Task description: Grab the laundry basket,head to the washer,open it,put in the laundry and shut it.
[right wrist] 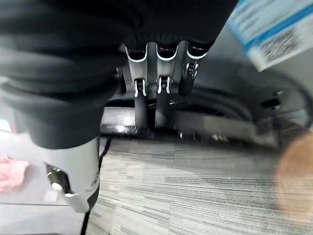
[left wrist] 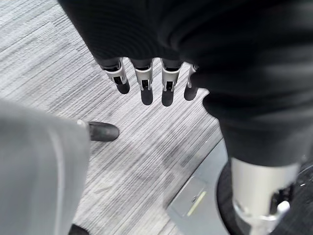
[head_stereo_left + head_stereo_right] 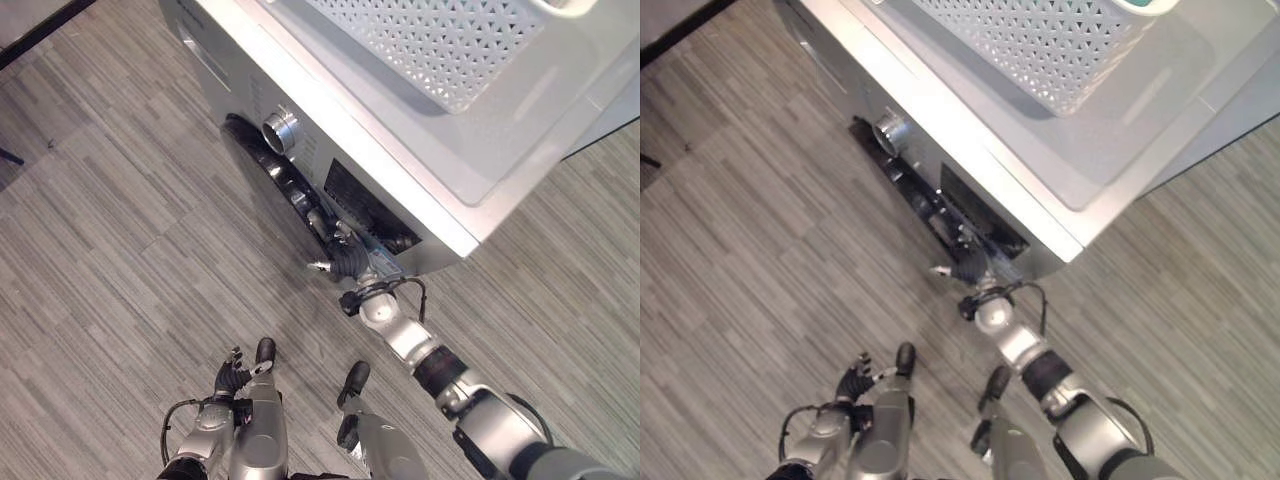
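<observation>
In the left eye view, the white laundry basket (image 3: 440, 45) is sitting on top of the silver washer (image 3: 520, 150), well back from its front edge. The right hand (image 3: 345, 262) is reaching against the washer's front, at the rim of the dark round door (image 3: 275, 175), below the silver dial (image 3: 280, 130). The left hand (image 3: 232, 375) is hanging low over the grey plank floor (image 3: 110, 260), well apart from the washer.

The right eye view is showing the same: basket (image 3: 1060, 40) on the washer's lid, right hand (image 3: 968, 268) at the door's edge.

In the left wrist view, the left hand's fingers (image 2: 146, 83) are pointing out straight and relaxed, holding nothing, above the floor.

In the right wrist view, the right hand's fingers (image 1: 161, 98) are reaching down onto the dark door rim (image 1: 195, 122); whether they are hooking around it I cannot tell.
</observation>
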{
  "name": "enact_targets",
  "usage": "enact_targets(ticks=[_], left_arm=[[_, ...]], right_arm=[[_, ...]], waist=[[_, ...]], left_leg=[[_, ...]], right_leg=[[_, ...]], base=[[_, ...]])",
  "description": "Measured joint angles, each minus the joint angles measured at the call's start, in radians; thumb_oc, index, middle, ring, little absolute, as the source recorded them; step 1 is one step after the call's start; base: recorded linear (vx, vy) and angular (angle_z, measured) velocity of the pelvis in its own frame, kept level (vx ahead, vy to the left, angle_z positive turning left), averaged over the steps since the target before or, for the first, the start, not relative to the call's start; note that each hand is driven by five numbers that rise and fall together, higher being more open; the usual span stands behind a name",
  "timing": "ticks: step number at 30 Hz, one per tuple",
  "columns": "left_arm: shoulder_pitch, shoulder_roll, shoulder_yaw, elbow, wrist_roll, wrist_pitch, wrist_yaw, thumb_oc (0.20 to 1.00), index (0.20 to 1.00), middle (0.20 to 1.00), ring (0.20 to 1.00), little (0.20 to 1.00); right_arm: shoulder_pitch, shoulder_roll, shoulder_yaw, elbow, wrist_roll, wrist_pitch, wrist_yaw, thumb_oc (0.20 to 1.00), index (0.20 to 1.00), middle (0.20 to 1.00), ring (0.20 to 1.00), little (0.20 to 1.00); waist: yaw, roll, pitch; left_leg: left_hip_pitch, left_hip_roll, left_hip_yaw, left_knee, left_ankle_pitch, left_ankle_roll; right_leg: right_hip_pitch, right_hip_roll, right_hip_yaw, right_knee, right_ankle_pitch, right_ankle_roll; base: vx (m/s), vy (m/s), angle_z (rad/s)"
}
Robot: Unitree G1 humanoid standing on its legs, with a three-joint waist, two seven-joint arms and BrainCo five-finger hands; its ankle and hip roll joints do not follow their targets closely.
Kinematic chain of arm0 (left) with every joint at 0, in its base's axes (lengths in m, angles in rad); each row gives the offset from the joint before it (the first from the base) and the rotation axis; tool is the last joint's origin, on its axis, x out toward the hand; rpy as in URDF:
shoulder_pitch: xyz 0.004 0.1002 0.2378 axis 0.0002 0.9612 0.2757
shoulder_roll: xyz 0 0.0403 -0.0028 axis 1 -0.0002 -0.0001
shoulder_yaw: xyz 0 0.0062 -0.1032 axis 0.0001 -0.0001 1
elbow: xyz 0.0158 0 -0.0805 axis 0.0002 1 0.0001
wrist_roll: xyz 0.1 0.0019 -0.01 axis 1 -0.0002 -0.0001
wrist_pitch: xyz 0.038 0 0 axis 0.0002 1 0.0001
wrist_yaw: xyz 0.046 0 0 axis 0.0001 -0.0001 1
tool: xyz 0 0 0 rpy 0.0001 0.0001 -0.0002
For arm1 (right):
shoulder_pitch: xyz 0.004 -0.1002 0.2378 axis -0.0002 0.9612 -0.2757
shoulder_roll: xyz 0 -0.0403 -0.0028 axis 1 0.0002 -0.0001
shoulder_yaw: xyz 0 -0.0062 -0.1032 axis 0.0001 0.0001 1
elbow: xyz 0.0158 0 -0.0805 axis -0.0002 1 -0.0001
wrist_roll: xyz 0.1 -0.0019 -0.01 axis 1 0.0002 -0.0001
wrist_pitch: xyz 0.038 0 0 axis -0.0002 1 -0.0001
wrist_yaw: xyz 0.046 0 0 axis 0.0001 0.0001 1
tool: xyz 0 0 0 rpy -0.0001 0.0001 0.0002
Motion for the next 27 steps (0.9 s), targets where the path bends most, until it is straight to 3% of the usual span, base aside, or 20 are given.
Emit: enact_targets(ticks=[8,13,17,22,24,27], left_arm=[[-0.013,0.006,-0.016,-0.011,-0.032,0.001,0.000,1.000,1.000,1.000,1.000,1.000],[-0.064,0.028,-0.064,-0.019,-0.027,0.004,0.000,1.000,1.000,1.000,1.000,1.000],[-0.096,0.036,-0.100,-0.025,-0.009,0.004,-0.002,1.000,1.000,1.000,1.000,1.000],[-0.103,0.072,-0.182,-0.065,0.145,0.027,-0.013,1.000,1.000,1.000,1.000,1.000],[-0.102,0.101,-0.183,-0.095,0.188,0.034,-0.028,1.000,1.000,1.000,1.000,1.000],[-0.098,0.121,-0.162,-0.125,0.227,0.052,-0.051,1.000,1.000,1.000,1.000,1.000]], right_arm=[[-0.075,0.055,0.112,0.005,0.101,-0.009,0.048,1.000,1.000,1.000,1.000,1.000],[-0.058,0.137,0.218,-0.022,0.369,-0.040,0.159,1.000,1.000,1.000,1.000,1.000],[-0.021,0.153,0.287,-0.037,0.467,-0.046,0.226,1.000,1.000,1.000,1.000,1.000],[0.047,0.079,0.301,-0.085,0.432,-0.056,0.248,1.000,1.000,1.000,1.000,1.000],[0.120,0.026,0.267,-0.088,0.414,-0.061,0.264,1.000,1.000,1.000,1.000,1.000],[0.249,-0.068,0.189,-0.143,0.402,-0.060,0.296,1.000,1.000,1.000,1.000,1.000]], waist=[[0.057,0.011,0.008],[0.077,0.012,0.008],[0.077,0.008,0.006],[0.057,-0.018,-0.009],[0.020,-0.044,-0.026],[-0.013,-0.055,-0.037]], left_leg=[[-0.057,-0.007,-0.065,0.012,0.006,-0.010],[-0.050,-0.005,-0.075,0.011,0.008,-0.012],[-0.010,-0.011,-0.072,0.010,0.008,-0.012],[0.041,-0.008,-0.044,0.003,0.008,-0.012],[0.060,-0.003,-0.028,0.001,0.007,-0.012],[0.086,0.003,-0.005,-0.002,0.008,-0.012]], right_leg=[[-0.018,0.006,-0.039,0.000,-0.012,-0.006],[-0.004,0.010,-0.039,0.000,-0.015,-0.008],[0.039,0.004,-0.034,0.000,-0.029,0.001],[0.071,-0.002,-0.003,0.000,-0.026,0.004],[0.077,-0.003,0.017,0.000,-0.024,0.003],[0.090,-0.003,0.030,0.010,-0.024,0.008]], base=[[0.02,-0.038,0.22],[0.03,-0.023,0.08],[0.00,-0.026,0.05],[-0.01,-0.039,-0.14],[-0.07,-0.111,-0.22],[-0.03,-0.169,-0.20]])
